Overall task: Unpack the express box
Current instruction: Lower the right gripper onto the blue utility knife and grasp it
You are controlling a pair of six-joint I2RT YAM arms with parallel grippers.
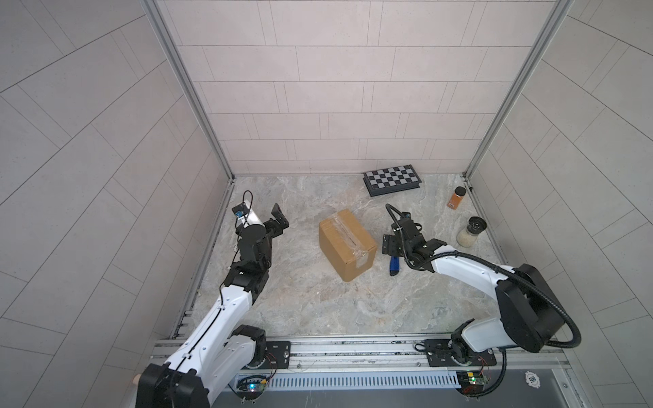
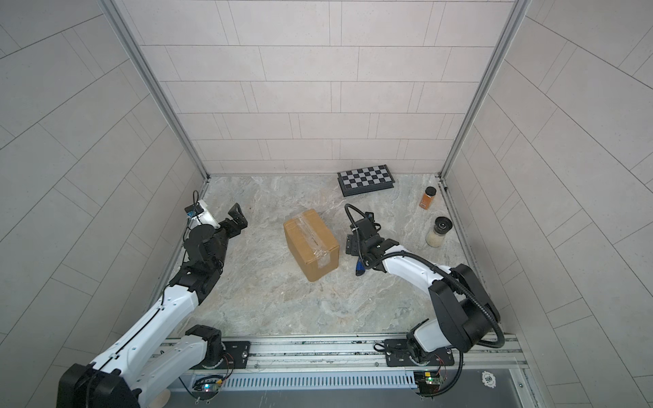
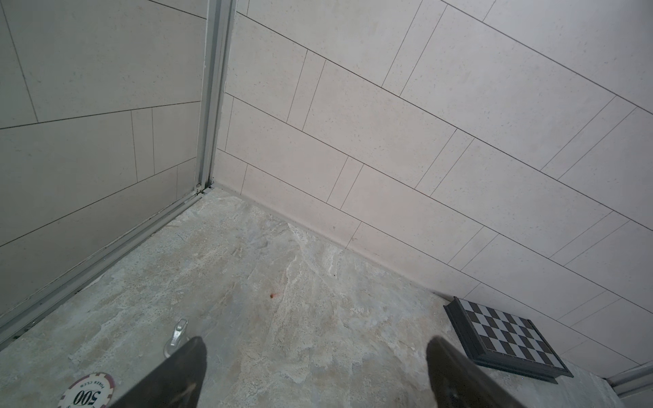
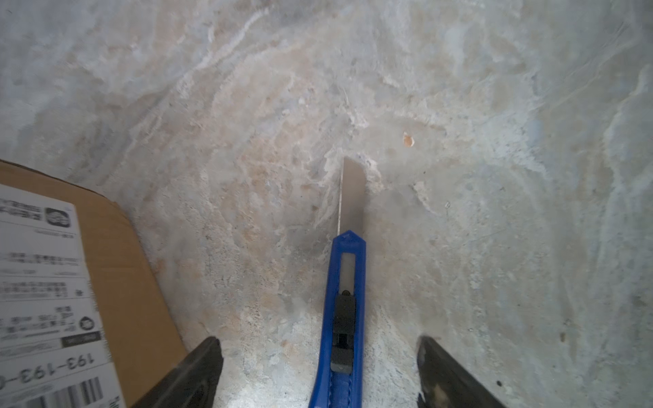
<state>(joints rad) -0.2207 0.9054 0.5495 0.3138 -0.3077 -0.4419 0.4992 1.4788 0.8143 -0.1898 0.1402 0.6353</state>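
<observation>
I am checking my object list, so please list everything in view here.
box: 1, brown, table centre
knife: 1, blue, right of box
chessboard: 1, black-white, by back wall
spice jar: 1, orange, right edge
grain jar: 1, white, right edge
chips: 2, white, one at table left, one before front rail
metal piece: 1, silver, near left chip
table: 1, grey marble
left end effector: 1, black, open, above table
right end effector: 1, black, open, astride knife
</observation>
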